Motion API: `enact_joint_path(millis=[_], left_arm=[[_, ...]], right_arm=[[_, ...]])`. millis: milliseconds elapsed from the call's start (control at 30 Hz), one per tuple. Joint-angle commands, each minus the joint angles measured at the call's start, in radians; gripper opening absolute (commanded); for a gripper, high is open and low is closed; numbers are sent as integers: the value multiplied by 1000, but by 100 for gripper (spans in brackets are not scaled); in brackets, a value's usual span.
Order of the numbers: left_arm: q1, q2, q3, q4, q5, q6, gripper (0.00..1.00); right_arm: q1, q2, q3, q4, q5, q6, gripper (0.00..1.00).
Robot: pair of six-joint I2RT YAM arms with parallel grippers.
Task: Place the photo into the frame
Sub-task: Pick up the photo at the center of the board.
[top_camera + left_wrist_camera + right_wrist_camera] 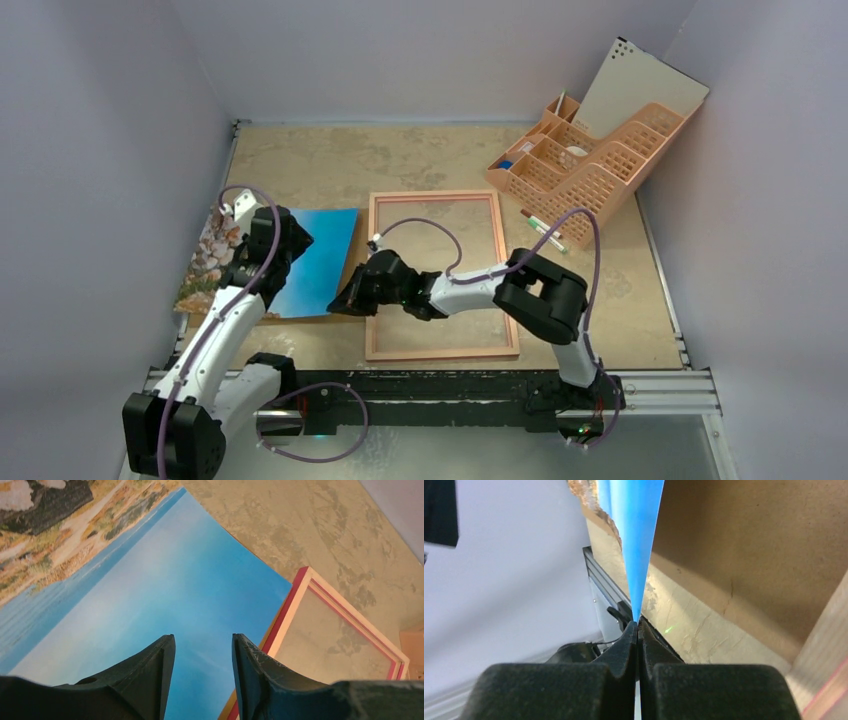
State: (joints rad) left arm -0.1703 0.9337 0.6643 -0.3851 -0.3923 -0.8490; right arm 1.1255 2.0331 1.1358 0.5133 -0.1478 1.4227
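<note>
One photo [320, 250] — pinched by right tool [638, 625] — one frame [435, 195].

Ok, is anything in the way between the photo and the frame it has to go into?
No loose object. The frame lies just right of the photo, only bare table inside its opening. The right gripper, shut on the photo's near right corner, reaches in across that opening, so its arm hangs over it.
</note>
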Motion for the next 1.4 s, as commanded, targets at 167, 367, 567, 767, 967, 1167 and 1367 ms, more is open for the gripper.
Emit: enact_joint_path(millis=[167,367,567,767,967,1167,1367], left_arm=[[3,49,32,-14,158,141,49],[3,76,-42,47,234,114,49],[3,123,-145,120,251,69,49],[3,174,-189,138,207,56,49],[3,185,-203,138,190,55,49],[2,178,-211,138,190,52,48],[3,173,-215,135,196,50,48]], right_arm=[[-50,-274,-192,-35,46,-246,0],[-201,-451,-425,-16,-66,-358,0],[-259,-476,-528,-26,-127,-414,0],[-277,-437,-563,84,-127,-351,25],[-279,-414,-541,126,-92,-290,46],[-279,-351,-492,163,-95,-261,49],[-279,-313,-447,204,-98,-273,46]])
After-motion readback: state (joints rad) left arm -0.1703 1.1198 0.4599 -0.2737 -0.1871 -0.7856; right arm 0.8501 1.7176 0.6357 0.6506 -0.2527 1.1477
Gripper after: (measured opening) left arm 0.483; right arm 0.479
